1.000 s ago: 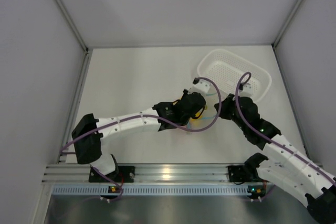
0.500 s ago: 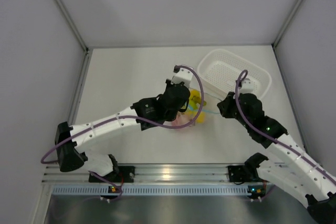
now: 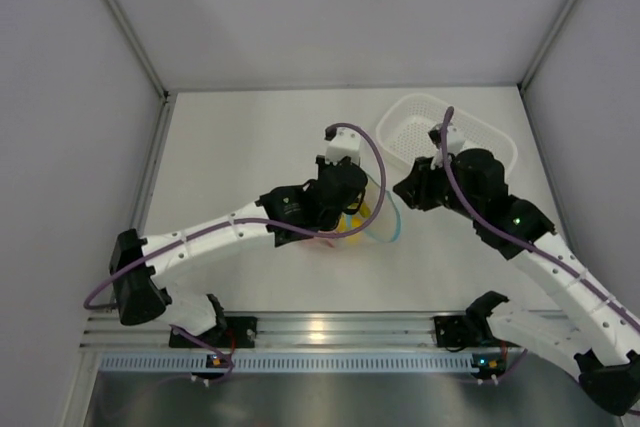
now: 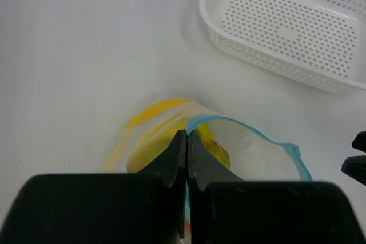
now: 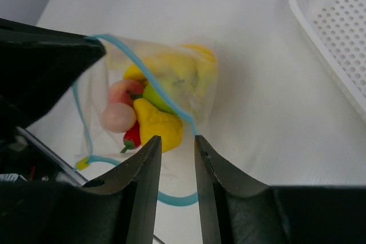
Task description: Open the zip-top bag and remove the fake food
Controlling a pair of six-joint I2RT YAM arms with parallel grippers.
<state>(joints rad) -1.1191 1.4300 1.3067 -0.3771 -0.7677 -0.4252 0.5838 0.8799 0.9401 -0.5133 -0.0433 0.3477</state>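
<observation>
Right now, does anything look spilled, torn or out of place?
Nothing stands out. The bag is open, the left gripper pinches its blue rim, and the food lies inside it. The basket sits upright.

A matte white tabletop (image 3: pixel 250 147) fills the middle, evenly lit, with only soft shadows. Pale grey wall panels (image 3: pixel 340 7) enclose it at 9, 12 and 3 o'clock. At 6 o'clock an aluminium rail (image 3: pixel 330 328) crosses the edge, catching a small glare.
</observation>
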